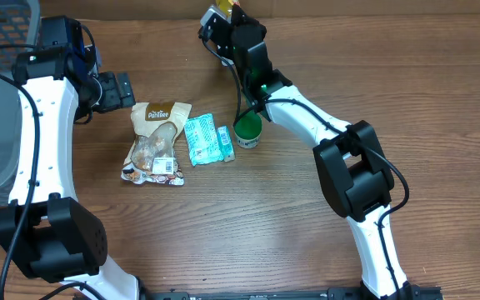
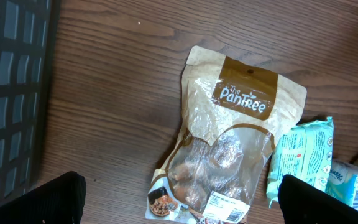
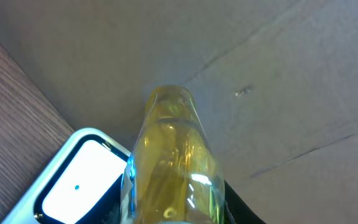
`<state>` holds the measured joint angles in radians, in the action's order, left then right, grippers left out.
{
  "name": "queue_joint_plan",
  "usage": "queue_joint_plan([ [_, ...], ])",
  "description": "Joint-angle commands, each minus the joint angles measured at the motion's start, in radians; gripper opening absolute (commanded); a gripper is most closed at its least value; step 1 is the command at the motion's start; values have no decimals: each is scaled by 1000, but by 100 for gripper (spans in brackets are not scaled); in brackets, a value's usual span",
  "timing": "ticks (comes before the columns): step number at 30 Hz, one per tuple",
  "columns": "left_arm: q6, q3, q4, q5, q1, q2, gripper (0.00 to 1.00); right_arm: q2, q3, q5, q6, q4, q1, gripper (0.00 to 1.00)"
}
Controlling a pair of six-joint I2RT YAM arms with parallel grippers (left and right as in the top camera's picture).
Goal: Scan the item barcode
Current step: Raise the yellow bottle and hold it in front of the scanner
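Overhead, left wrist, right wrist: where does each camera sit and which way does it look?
Overhead: above the table, looking down; left arm and right arm show.
Left wrist: on the left arm, facing down at the snack pouch; its fingertips show.
Right wrist: pointing along the held yellow bottle toward a grey surface, beside a white-faced device; fingers mostly hidden.
Shared: overhead and left wrist both show the pouch and teal packet.
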<state>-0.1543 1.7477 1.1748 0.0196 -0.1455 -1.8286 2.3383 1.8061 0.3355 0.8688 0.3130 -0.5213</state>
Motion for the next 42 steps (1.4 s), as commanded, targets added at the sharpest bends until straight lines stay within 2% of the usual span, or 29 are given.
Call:
queue_joint_plan([
  [1, -10, 22, -1, 3, 3, 24, 100, 33, 23, -31, 45, 23, 18, 4],
  [3, -10, 22, -1, 3, 3, 24, 99, 61, 23, -31, 83, 25, 20, 4],
  [9, -10, 22, -1, 3, 3, 24, 99, 93, 23, -31, 83, 113, 21, 4],
  [22, -10, 22, -1, 3, 3, 24, 100, 93, 23, -30, 72, 145, 21, 4],
  [28, -10, 22, -1, 3, 3, 24, 100, 82, 28, 32, -64, 210, 22, 4],
  [31, -10, 22, -1, 3, 3, 24, 99, 12, 28, 57, -132, 221, 26, 3],
  [34, -10, 22, -1, 3, 2, 24, 100, -88, 28, 49, -229, 131, 32, 3],
  [38, -10, 22, -1, 3, 2, 24, 100, -270, 28, 27, -424, -133, 64, 4],
  [42, -10, 22, -1, 3, 2, 24, 99, -430, 28, 26, -621, -487, 140, 4],
])
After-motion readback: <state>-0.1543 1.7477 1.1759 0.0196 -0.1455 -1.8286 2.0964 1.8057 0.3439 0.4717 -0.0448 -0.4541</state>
